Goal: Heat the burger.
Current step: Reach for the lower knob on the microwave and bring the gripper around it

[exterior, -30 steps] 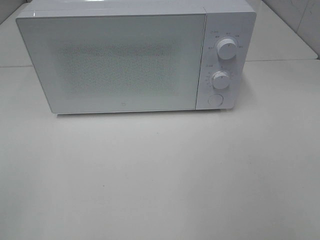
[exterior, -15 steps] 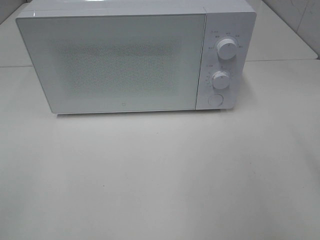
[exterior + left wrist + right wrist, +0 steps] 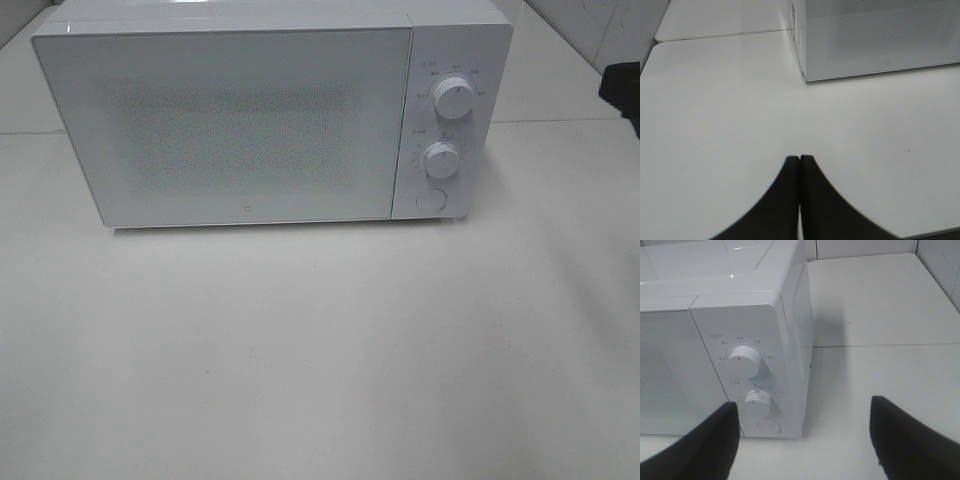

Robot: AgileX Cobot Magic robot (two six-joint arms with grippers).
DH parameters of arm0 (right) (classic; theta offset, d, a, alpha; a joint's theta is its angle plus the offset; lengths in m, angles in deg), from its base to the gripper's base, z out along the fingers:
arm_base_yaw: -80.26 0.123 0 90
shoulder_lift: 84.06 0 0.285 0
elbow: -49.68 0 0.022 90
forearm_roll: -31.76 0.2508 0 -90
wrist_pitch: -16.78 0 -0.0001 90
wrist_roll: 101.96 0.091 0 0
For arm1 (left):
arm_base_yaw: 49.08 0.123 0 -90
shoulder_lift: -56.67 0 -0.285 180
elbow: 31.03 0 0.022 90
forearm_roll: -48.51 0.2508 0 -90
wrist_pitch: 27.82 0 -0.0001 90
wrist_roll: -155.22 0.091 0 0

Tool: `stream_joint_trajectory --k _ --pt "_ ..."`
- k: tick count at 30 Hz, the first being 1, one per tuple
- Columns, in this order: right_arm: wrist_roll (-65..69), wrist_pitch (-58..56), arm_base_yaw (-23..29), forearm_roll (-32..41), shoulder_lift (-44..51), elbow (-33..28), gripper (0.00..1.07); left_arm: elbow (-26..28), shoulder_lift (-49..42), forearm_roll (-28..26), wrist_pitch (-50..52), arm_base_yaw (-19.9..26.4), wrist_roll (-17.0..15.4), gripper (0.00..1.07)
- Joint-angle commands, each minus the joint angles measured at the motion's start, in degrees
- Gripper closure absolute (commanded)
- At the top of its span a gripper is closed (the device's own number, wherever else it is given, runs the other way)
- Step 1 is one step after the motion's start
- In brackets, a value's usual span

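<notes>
The burger shows in none of your views: not on the worktop, not in either gripper. Whether it sits behind the oven door you cannot tell, because the speckled glass hides the inside.

Start from your right gripper (image 3: 803, 404). Its two dark fingers stand wide apart with nothing between them. Just ahead of it is the control end of the white box-shaped microwave oven (image 3: 250, 125). That end carries the upper white dial (image 3: 744, 360), the lower white dial (image 3: 758, 401) below it, and the small round button (image 3: 768, 426) at the bottom. All three lie in front of the gap between the fingers, off toward the left finger.

Your left gripper (image 3: 799, 159) has its fingers pressed together on nothing. It hangs over the bare pale worktop (image 3: 320, 350), with the oven's left front corner well ahead of it.

The wide front door (image 3: 240, 120) is closed flush. The right arm is therefore the nearer one to the controls, and the left is better placed for the far end of the door. As the burger is out of sight, I would judge that the next move turns on that panel. Either you turn a dial, if the food is already inside, or you press the round button, which is probably the door release. Line the right gripper up on the control you mean before closing in.
</notes>
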Motion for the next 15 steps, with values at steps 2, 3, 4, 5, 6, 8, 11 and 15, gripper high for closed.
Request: stream_joint_trajectory --k 2,3,4,5,6,8,11,15 --pt "-0.5 13.9 -0.3 0.0 -11.3 -0.2 0.36 -0.2 -0.5 -0.5 0.5 0.2 0.2 1.07" --pt "-0.5 13.9 -0.3 0.0 -11.3 -0.2 0.36 -0.2 -0.5 -0.5 0.5 0.2 0.2 1.07" --pt "-0.5 16.1 -0.3 0.0 -13.2 -0.2 0.36 -0.2 -0.5 -0.5 0.5 0.2 0.2 1.07" --pt "-0.6 20.2 -0.3 -0.1 -16.9 -0.2 0.36 -0.2 -0.5 -0.5 0.5 0.2 0.2 1.07" --pt "-0.6 20.2 -0.3 -0.1 -16.9 -0.2 0.36 -0.2 -0.5 -0.5 0.5 0.2 0.2 1.07" --pt "-0.6 21.7 -0.3 -0.1 -18.3 -0.2 0.36 -0.2 -0.5 -0.5 0.5 0.2 0.2 1.07" --pt "-0.6 26.5 -0.3 -0.7 -23.0 -0.2 0.36 -0.2 -0.5 -0.5 0.5 0.2 0.2 1.07" --pt "-0.6 33.0 -0.3 -0.7 -30.4 -0.2 0.36 -0.2 -0.5 -0.5 0.5 0.2 0.2 1.07"
